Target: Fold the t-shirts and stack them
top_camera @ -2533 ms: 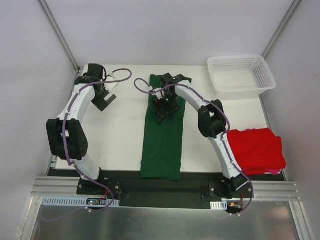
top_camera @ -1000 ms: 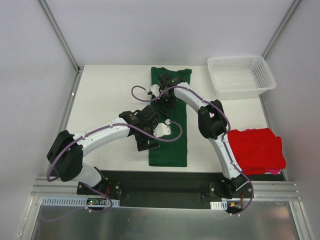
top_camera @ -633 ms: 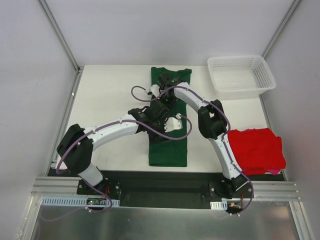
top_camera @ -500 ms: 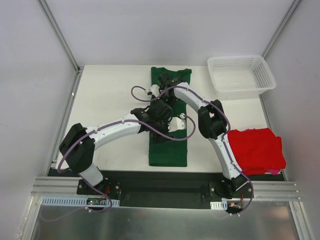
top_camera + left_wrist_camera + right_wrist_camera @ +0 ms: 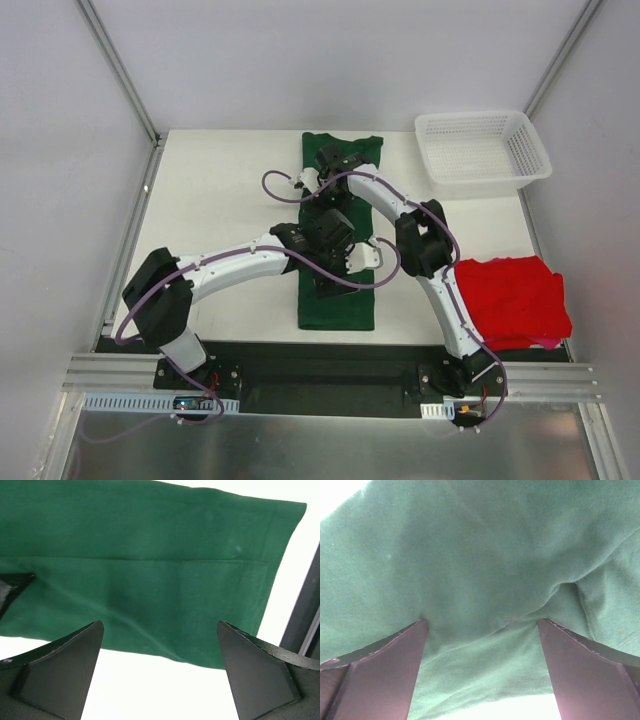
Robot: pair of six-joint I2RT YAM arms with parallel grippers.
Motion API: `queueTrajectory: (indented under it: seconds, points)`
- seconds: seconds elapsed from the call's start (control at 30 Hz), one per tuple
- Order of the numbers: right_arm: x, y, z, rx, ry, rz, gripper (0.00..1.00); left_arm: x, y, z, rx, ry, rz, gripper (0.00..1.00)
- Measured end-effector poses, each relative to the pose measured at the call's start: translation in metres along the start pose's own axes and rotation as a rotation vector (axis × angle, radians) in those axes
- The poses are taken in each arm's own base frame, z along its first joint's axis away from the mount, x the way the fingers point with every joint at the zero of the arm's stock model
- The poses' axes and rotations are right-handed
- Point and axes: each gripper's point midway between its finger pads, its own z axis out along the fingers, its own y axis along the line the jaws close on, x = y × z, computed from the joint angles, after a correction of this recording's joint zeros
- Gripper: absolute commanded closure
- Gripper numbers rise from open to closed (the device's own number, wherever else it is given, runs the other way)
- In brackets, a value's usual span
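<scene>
A: Positions, please?
B: Centre frame, the dark green cloth t-shirt (image 5: 340,310) lies folded into a long strip on the white surface (image 5: 220,200). The bright red cloth t-shirt (image 5: 510,300) lies lower right.
A: And the arms?
B: Over the strip's near end, the left end effector (image 5: 159,630) hangs wide open. The right end effector (image 5: 481,625), also open, touches its far part.

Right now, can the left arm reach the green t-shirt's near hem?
Probably yes: the left gripper hangs open over the green t-shirt, its near hem in wrist view, nothing between them.
</scene>
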Motion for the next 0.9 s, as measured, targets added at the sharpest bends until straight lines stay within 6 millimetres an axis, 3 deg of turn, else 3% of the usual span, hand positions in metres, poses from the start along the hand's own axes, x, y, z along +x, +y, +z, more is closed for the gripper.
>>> queueTrajectory:
  seconds: [0.13,0.53,0.9]
  points:
    - [0.0,-0.001,0.0,0.001,-0.002,0.001,0.03,0.003,-0.007,0.007,0.027,0.01,-0.033,0.04]
    - [-0.001,-0.001,0.0,0.001,-0.005,-0.002,0.03,0.047,-0.024,0.059,0.091,0.132,-0.102,0.05]
    - [0.0,-0.002,0.0,0.002,-0.002,-0.02,0.03,0.043,-0.025,0.067,0.096,0.095,-0.099,0.05]
